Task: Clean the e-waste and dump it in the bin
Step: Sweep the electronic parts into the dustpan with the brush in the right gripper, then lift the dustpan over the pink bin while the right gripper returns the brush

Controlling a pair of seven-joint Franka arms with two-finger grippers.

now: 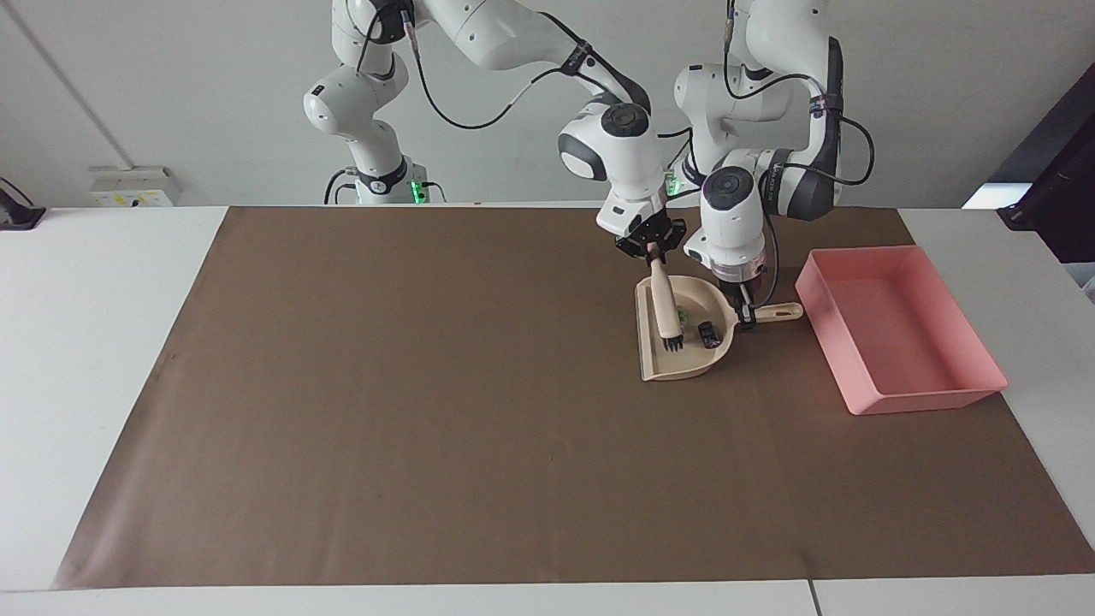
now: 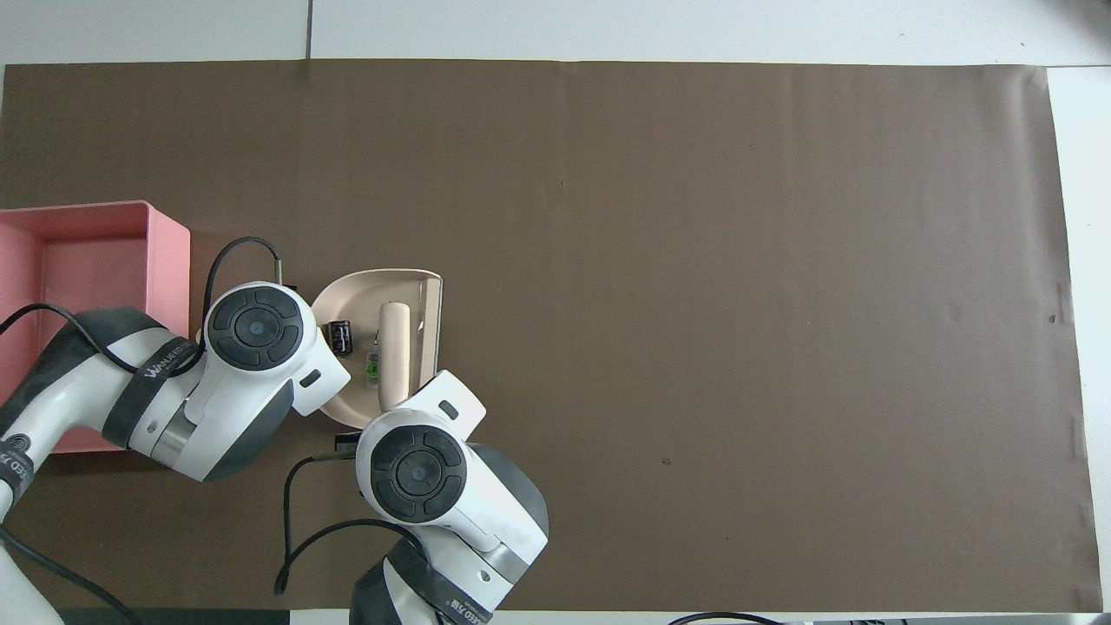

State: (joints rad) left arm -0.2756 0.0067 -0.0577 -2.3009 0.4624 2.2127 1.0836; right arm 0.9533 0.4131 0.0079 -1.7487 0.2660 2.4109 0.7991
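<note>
The e-waste lies inside the beige dustpan (image 1: 684,366): a small black block (image 1: 708,334) and a white piece with a green end (image 1: 682,314). They also show in the overhead view, the black block (image 2: 338,338) and the green-ended piece (image 2: 373,369). My right gripper (image 1: 650,248) is shut on the handle of a small beige brush (image 1: 661,308), whose dark bristles rest in the pan. My left gripper (image 1: 747,312) is shut on the dustpan's handle (image 1: 778,310). The pink bin (image 1: 928,400) stands beside the dustpan, toward the left arm's end.
A brown mat (image 1: 428,385) covers most of the white table (image 1: 103,342). In the overhead view both wrists cover the grippers and part of the dustpan (image 2: 364,295); the bin's wall (image 2: 169,260) shows beside the left arm.
</note>
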